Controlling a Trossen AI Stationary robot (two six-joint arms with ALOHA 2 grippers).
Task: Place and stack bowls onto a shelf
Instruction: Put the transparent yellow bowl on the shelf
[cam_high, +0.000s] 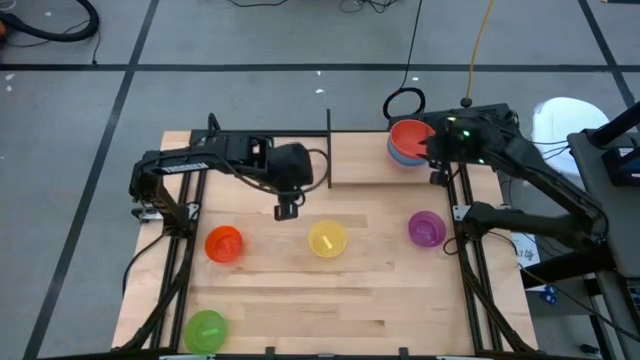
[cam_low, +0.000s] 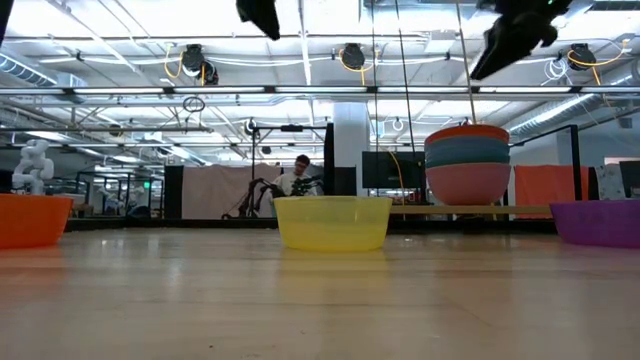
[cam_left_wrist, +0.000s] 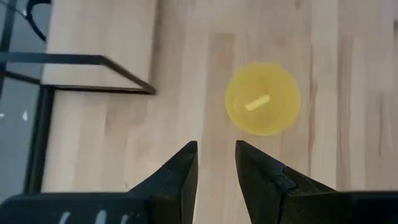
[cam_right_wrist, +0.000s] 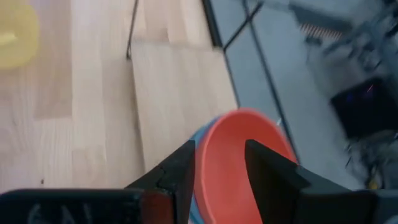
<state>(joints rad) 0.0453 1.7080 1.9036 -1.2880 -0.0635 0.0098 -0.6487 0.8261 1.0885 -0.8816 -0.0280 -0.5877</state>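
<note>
A stack of bowls (cam_high: 405, 145), red on top over teal, blue and pink (cam_low: 468, 165), stands on the shelf (cam_high: 360, 160) at the table's far right. My right gripper (cam_right_wrist: 221, 155) hangs open above the stack's red bowl (cam_right_wrist: 239, 168), clear of it in the low view (cam_low: 515, 35). My left gripper (cam_left_wrist: 216, 149) is open and empty, high over the table's middle (cam_high: 287, 210), near the yellow bowl (cam_left_wrist: 262, 98). The yellow bowl (cam_high: 327, 240), an orange bowl (cam_high: 223, 243), a purple bowl (cam_high: 426, 228) and a green bowl (cam_high: 206, 328) stand upright on the tabletop.
The shelf's thin black bars (cam_left_wrist: 93, 60) run along its edges, with an upright bar at its left end (cam_high: 329, 150). Black frame rails (cam_high: 180, 250) run along the table's left and right sides. Bare tabletop lies between the bowls (cam_high: 330, 300).
</note>
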